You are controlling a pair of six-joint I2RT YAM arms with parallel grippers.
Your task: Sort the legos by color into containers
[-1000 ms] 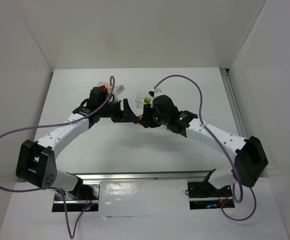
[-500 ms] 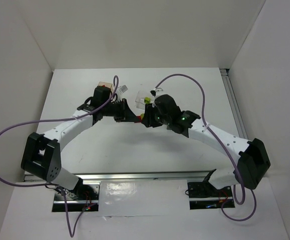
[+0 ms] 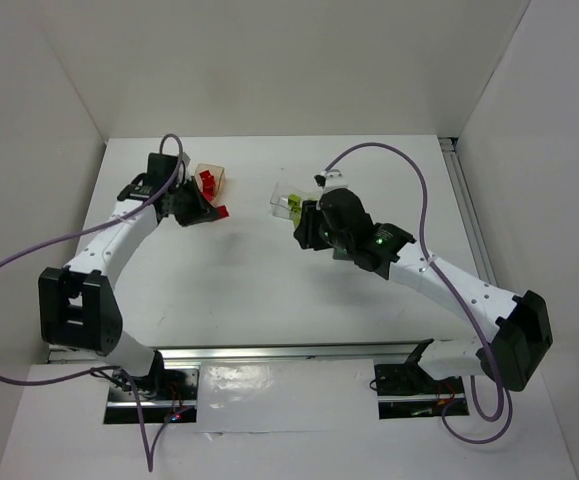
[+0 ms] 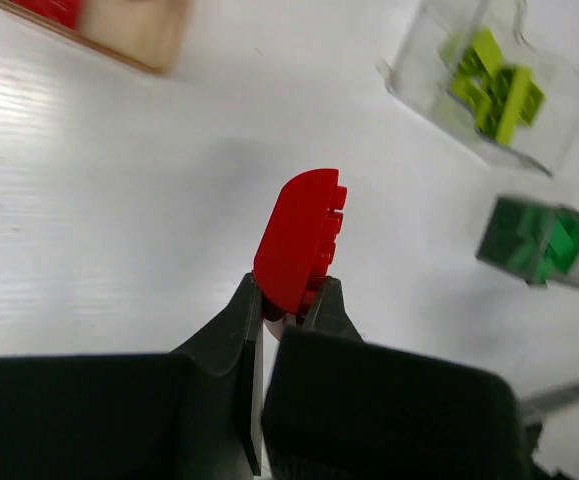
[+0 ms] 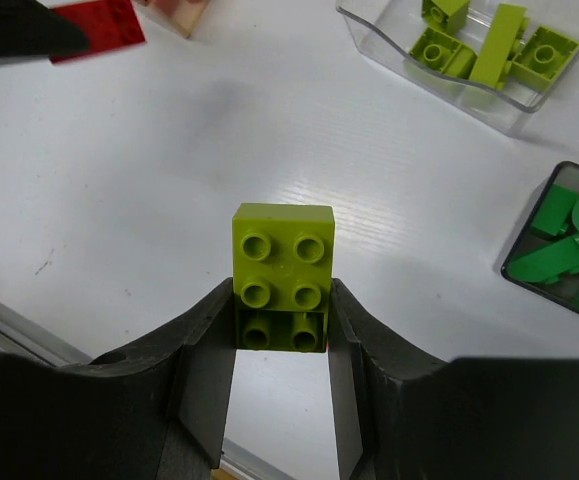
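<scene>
My left gripper [image 4: 291, 300] is shut on a red lego [image 4: 302, 240] with a rounded end and holds it above the table. In the top view this red lego [image 3: 220, 211] hangs just in front of the orange-tinted container [image 3: 216, 171], which has red legos in it. My right gripper [image 5: 282, 300] is shut on a yellow-green lego [image 5: 282, 262], a little in front of the clear container [image 5: 399, 62] of yellow-green legos [image 5: 494, 45]. The dark grey container [image 5: 517, 262] holds green legos [image 5: 569, 235].
The white table [image 3: 239, 270] is walled at the back and on both sides. A metal rail [image 3: 289, 352] runs along its near edge. Purple cables [image 3: 389, 160] loop over both arms. The clear container [image 3: 277, 197] stands mid-table, with the right arm partly over the area beside it.
My left gripper closed on the red lego at mid-table and swung left and back to the orange container. My right gripper, still holding the yellow-green lego, shifted slightly right.
</scene>
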